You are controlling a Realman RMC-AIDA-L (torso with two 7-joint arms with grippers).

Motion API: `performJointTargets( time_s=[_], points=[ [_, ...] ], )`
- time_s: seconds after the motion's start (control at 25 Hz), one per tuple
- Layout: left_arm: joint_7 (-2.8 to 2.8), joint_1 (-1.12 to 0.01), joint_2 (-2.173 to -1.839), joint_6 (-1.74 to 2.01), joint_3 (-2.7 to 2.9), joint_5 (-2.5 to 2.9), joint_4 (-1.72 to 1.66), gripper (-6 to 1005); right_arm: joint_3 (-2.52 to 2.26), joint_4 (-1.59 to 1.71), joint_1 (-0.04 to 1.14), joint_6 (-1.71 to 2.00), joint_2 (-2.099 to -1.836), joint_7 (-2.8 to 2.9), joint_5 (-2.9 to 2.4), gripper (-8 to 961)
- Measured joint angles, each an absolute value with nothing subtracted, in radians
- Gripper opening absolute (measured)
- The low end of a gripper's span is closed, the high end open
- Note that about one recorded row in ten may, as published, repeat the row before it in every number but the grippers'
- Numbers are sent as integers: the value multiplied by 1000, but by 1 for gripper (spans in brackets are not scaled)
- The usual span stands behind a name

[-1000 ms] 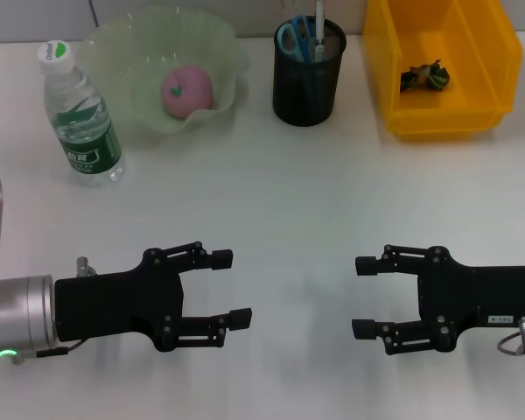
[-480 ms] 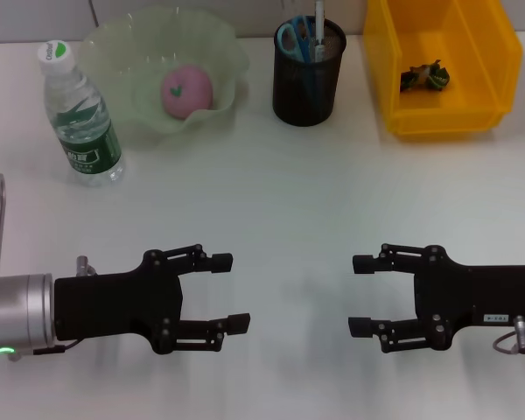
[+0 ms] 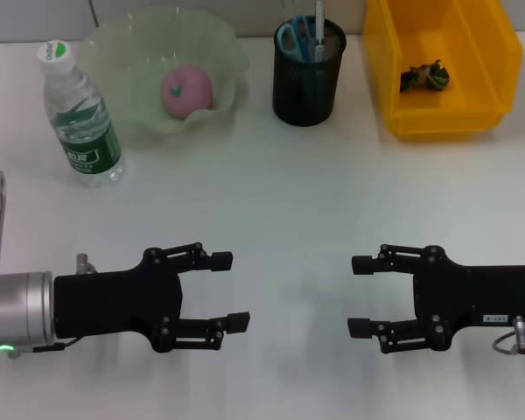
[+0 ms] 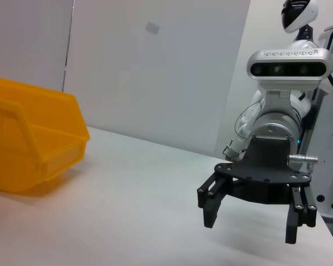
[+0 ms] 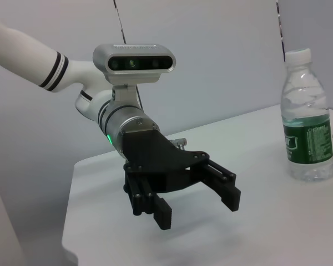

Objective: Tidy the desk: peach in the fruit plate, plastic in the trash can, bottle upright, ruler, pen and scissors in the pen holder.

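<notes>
Peach (image 3: 186,89): small, round, pink, with a tiny green mark; sits inside the fruit plate (image 3: 214,39), upper left of the head frame. The plate is pale green, translucent, with a wavy rim.

Bottle (image 3: 79,115): upright just beside the plate, toward the left edge of the frame. Clear plastic, white cap, dark green label; long axis vertical.

Pen holder (image 3: 307,85): black mesh cup, upper centre. The blue loop handles of the scissors (image 3: 293,38) and the slim shaft of the pen (image 3: 318,24) stick up out of it. The ruler cannot be made out for certain.

Trash can (image 3: 442,68): bright yellow bin, upper right, with a small crumpled dark piece of plastic (image 3: 424,76) lying on its floor.

Judgement: every item visible lies where the task wants it; nothing loose shows on the table (image 3: 271,192). Likely at or near the end.

Left gripper (image 3: 227,290): lower left of the frame, low over bare table, fingers spread and empty, pointing toward frame centre. Right gripper (image 3: 360,295): lower right, mirrored, fingers likewise spread and empty. All task things lie well apart from both, toward the top of the frame. The left arm is nearer the bottle and plate; the right arm is nearer the bin. The holder lies roughly between.
</notes>
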State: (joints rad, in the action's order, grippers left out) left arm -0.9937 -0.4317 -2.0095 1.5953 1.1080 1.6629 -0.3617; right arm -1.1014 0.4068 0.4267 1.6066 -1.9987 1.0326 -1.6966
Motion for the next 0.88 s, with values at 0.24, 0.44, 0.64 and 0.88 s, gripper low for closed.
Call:
performJointTargets(
  time_s=[0.24,0.44,0.64,0.88],
  points=[
    [-994,-431,-2009,1595,1108,1663,-362,830,-1101,405,431,1599,-1999,1033,-1697,820],
    [-994,-431,-2009,1596,1107,1663,-362,830,-1101,405,434,1598,-2000,1033,-1697,821],
    [-995,-427,-2009,1599,1105,1663,-362,830,-1101,405,435,1597,-2000,1033,-1697,821],
    [-996,-427,-2010,1600,1103,1663,-362,830,-1101,405,436,1595,-2000,1033,-1697,821]
  ],
)
